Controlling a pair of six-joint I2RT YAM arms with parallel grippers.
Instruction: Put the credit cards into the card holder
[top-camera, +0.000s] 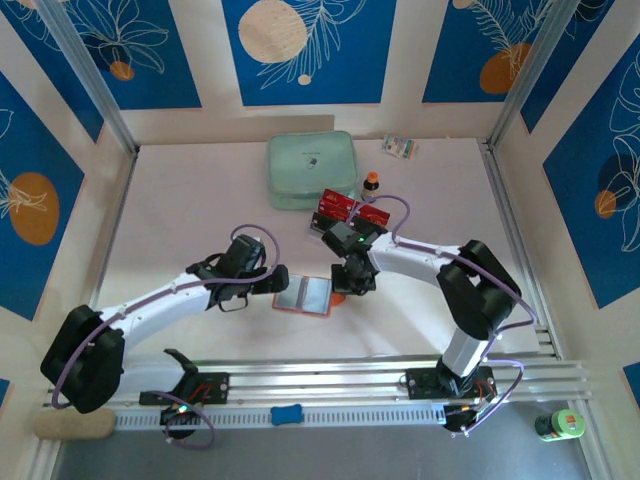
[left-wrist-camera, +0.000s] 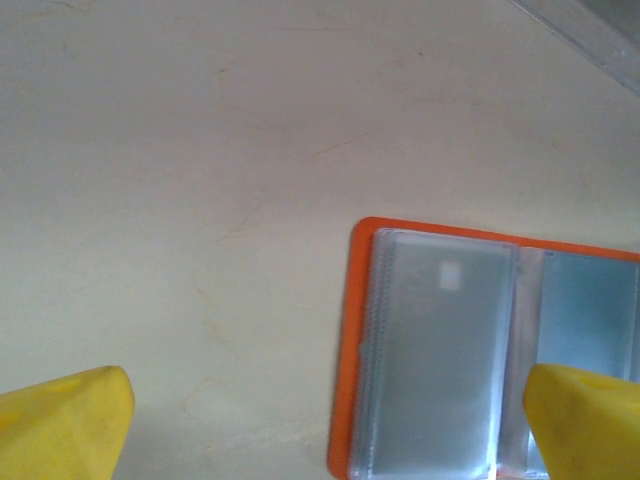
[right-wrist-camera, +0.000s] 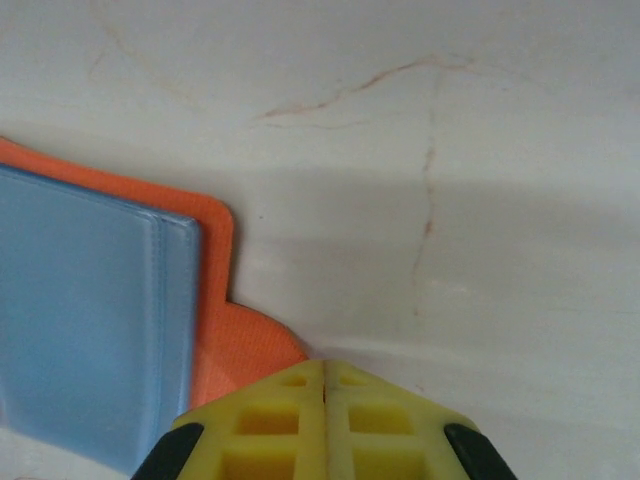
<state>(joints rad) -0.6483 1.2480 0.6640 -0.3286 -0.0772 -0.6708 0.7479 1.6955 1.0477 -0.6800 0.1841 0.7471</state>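
Cream table (top-camera: 200, 200), blue walls (top-camera: 310, 50); left end effector (left-wrist-camera: 328, 395) open, right end effector (right-wrist-camera: 323, 375) closed

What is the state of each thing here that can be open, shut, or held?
Orange folding card holder: open, lying flat, pockets up.
Mint-green zipped pouch: closed.
Red credit cards: set in clear plastic stands, not held.
Left gripper: open.
Right gripper: shut, tips at the holder's edge.
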